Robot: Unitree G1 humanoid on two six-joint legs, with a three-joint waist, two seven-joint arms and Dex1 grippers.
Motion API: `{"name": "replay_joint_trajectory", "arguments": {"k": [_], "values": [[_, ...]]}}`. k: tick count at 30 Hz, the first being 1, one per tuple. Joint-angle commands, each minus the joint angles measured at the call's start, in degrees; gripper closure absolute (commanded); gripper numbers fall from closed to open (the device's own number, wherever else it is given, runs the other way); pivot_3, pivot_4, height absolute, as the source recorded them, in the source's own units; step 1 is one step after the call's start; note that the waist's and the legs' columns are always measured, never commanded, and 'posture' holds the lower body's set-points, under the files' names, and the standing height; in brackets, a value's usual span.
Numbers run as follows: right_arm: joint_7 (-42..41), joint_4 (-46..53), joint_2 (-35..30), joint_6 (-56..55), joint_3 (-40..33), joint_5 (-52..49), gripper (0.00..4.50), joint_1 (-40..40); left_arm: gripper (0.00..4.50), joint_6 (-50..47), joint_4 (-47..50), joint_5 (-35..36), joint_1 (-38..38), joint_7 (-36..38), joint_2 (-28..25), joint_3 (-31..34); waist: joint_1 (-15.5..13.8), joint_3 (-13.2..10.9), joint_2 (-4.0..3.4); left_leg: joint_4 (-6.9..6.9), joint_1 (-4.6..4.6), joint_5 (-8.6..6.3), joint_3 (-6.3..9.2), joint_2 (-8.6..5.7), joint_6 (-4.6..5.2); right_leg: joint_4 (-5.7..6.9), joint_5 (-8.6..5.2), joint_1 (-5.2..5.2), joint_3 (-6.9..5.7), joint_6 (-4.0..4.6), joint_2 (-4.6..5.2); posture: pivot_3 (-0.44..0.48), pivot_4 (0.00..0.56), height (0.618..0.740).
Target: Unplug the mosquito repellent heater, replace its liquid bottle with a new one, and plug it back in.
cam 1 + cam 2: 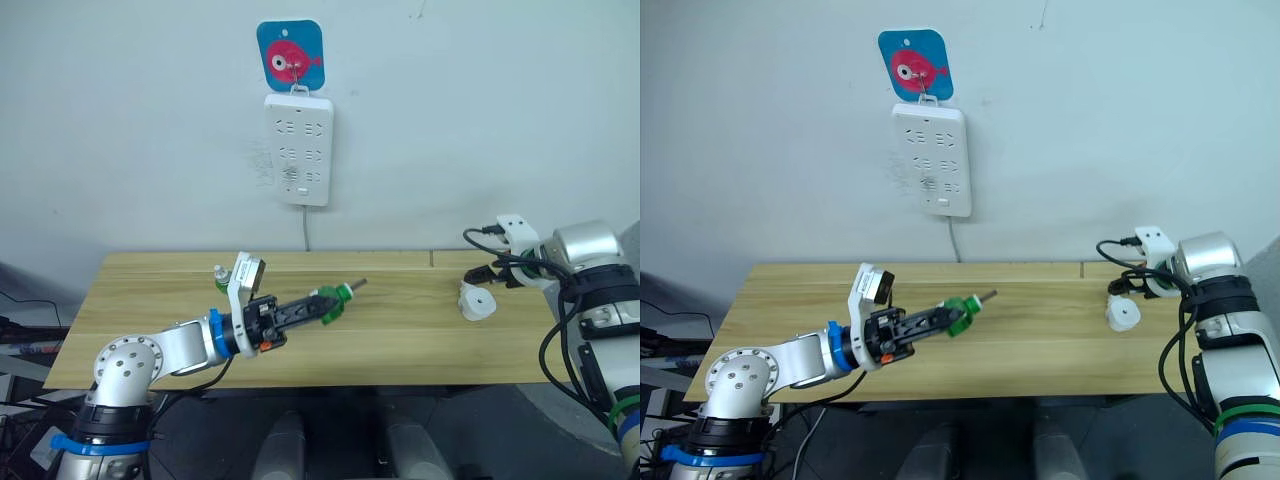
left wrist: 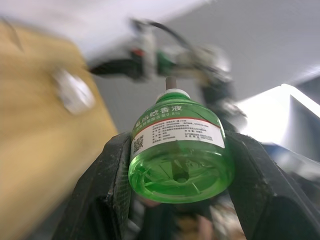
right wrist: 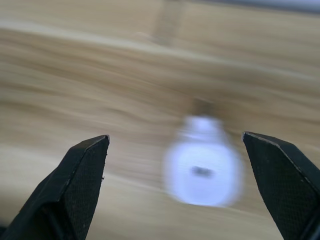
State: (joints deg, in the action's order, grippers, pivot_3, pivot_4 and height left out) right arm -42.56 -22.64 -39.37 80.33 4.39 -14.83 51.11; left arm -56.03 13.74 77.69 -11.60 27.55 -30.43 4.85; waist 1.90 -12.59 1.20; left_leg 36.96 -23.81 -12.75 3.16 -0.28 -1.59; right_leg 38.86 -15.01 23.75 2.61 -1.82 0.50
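The heater [image 1: 477, 302] lies unplugged on the tabletop [image 1: 400, 340] before the open right pincer [image 3: 175, 165], while the left pincer [image 2: 177, 165] holds a green bottle [image 2: 177, 150] (the old one, already taken out).

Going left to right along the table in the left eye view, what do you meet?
Small bottle standing behind the left wrist → left claw shut on the green liquid bottle → white mosquito repellent heater lying on the table → right claw just behind it, open.

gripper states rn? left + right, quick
Left gripper: shut on the green liquid bottle, held above the table.
Right gripper: open, empty, the mosquito repellent heater lying ahead of it.
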Motion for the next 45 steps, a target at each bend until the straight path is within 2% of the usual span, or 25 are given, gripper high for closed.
{"name": "replay_joint_trajectory", "arguments": {"k": [1,5,8,11,17,22,29,32,33,36,41,45], "values": [[-3.1,9.8,3.2,11.2,-11.0,-13.8,0.05,1.3,2.21,16.6,3.6,-20.3,-1.9,3.6,1.3,-3.6,-0.1,0.0,0.00,-0.01,0.01,0.00,-0.04,0.00,0.00,0.00,0.00,0.00,0.02,0.00,-0.01,-0.029,0.192,0.740],[1.5,14.6,5.2,12.2,-15.8,-32.5,0.05,-1.8,2.21,34.0,1.9,-39.9,-3.9,6.7,3.1,-9.6,-0.3,0.0,0.01,-0.01,-0.06,0.00,-0.07,-0.06,-0.01,-0.11,0.01,-0.03,-0.03,0.01,-0.02,-0.028,0.188,0.740],[9.2,16.4,6.5,12.2,-16.9,-43.8,0.05,-3.7,2.21,40.0,1.6,-46.0,-5.2,8.2,5.1,-11.7,-0.4,0.0,0.01,-0.02,-0.13,0.00,-0.10,-0.16,0.00,-0.38,0.03,-0.14,-0.04,-0.03,0.01,-0.032,0.187,0.740],[20.7,15.1,10.1,12.2,-18.7,-54.5,0.05,-3.5,2.21,44.0,1.6,-50.0,-6.6,10.0,6.6,-13.4,-0.2,0.0,0.01,-0.02,-0.23,-0.01,-0.17,-0.12,0.03,-0.70,0.21,-0.17,0.02,-0.25,0.03,-0.027,0.183,0.740],[42.0,13.4,16.2,10.9,-22.3,-73.2,0.05,-4.1,2.21,45.9,2.6,-53.1,-7.3,11.6,8.3,-14.1,0.0,0.0,-0.01,-0.01,-0.27,-0.01,-0.12,-0.02,0.03,-0.73,0.29,-0.17,-0.03,-0.28,-0.11,-0.026,0.174,0.740],[59.8,16.1,14.5,-2.0,-14.6,-96.3,0.05,-8.4,2.21,46.0,3.5,-53.8,-7.0,12.6,8.8,-14.2,0.1,0.1,0.01,0.00,-0.33,-0.01,-0.10,-0.04,0.03,-0.79,0.29,-0.18,-0.04,-0.29,-0.16,-0.029,0.167,0.740],[64.0,19.0,15.6,-6.8,-13.9,-98.2,0.05,-9.8,2.21,45.9,3.2,-54.2,-7.2,13.4,9.1,-13.9,0.1,0.1,-0.01,0.03,-0.31,-0.01,-0.12,0.02,0.04,-0.76,0.30,-0.17,-0.02,-0.31,-0.23,-0.032,0.163,0.740],[65.1,19.3,16.5,-7.6,-14.5,-98.2,0.56,-10.3,2.21,45.8,3.3,-54.3,-7.4,13.5,9.5,-13.9,0.1,0.1,-0.01,0.03,-0.31,-0.01,-0.10,0.06,0.04,-0.76,0.30,-0.17,-0.03,-0.30,-0.27,-0.032,0.164,0.740],[65.3,19.5,16.6,-7.7,-14.6,-98.2,0.86,-10.4,2.21,45.8,3.4,-54.4,-7.3,13.5,9.6,-13.9,0.1,0.1,-0.01,0.02,-0.31,-0.01,-0.11,0.06,0.04,-0.76,0.30,-0.17,-0.02,-0.30,-0.27,-0.032,0.167,0.740],[64.9,19.6,16.5,-7.2,-14.5,-98.2,2.00,-10.7,2.21,45.9,3.4,-54.6,-7.2,13.6,9.9,-13.9,0.1,0.1,-0.01,0.01,-0.31,-0.01,-0.10,0.06,0.04,-0.77,0.30,-0.17,-0.03,-0.30,-0.27,-0.032,0.167,0.740],[65.4,19.4,17.0,-7.4,-14.9,-98.2,3.65,-10.7,2.21,45.9,3.4,-54.8,-7.2,13.6,10.1,-13.8,0.1,0.1,-0.02,0.02,-0.30,-0.01,-0.12,0.06,0.04,-0.76,0.30,-0.17,-0.01,-0.30,-0.27,-0.028,0.172,0.740],[65.8,19.0,17.1,-7.4,-15.2,-98.2,3.64,-10.6,2.21,46.2,3.3,-55.5,-7.2,13.3,10.3,-13.6,0.0,0.1,-0.02,0.02,-0.30,-0.01,-0.11,0.06,0.05,-0.75,0.30,-0.17,-0.02,-0.30,-0.27,-0.027,0.176,0.740]]}}
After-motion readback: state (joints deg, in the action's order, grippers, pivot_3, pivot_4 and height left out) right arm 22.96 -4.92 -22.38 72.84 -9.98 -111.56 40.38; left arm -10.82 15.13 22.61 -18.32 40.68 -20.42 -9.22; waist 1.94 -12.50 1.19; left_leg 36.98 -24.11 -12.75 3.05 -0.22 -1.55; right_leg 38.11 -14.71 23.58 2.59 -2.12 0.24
